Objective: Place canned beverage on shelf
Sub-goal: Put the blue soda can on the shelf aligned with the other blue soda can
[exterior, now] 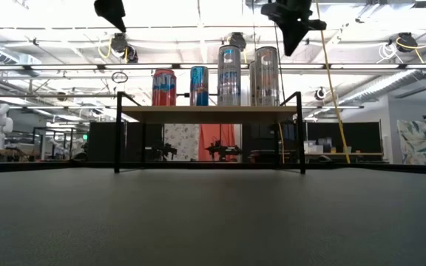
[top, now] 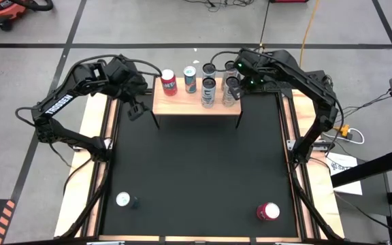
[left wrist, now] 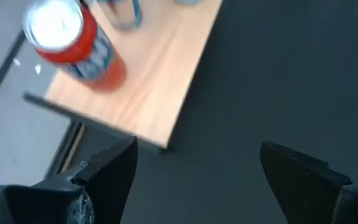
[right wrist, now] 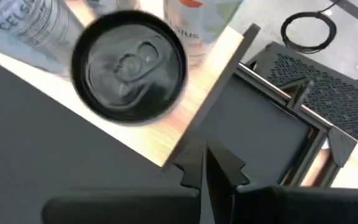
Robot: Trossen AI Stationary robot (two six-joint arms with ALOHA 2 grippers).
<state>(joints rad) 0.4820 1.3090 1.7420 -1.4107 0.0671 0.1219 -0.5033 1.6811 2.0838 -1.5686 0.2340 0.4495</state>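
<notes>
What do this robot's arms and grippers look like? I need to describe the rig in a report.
Both arms are black and jointed, with black cables looping along them. The left arm bears white TROSSEN lettering; the right arm shows small green lights near its wrist. The left gripper has two dark, wedge-shaped fingers; the right gripper has the same dark, pointed fingers.

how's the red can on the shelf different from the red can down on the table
The red can on the shelf stands at the left end of the raised wooden shelf, in a row with other cans; the red can on the table stands alone on the black table near its front right corner. The open left gripper hangs close beside the shelf one; no gripper is near the table one. Both stand upright.
</notes>
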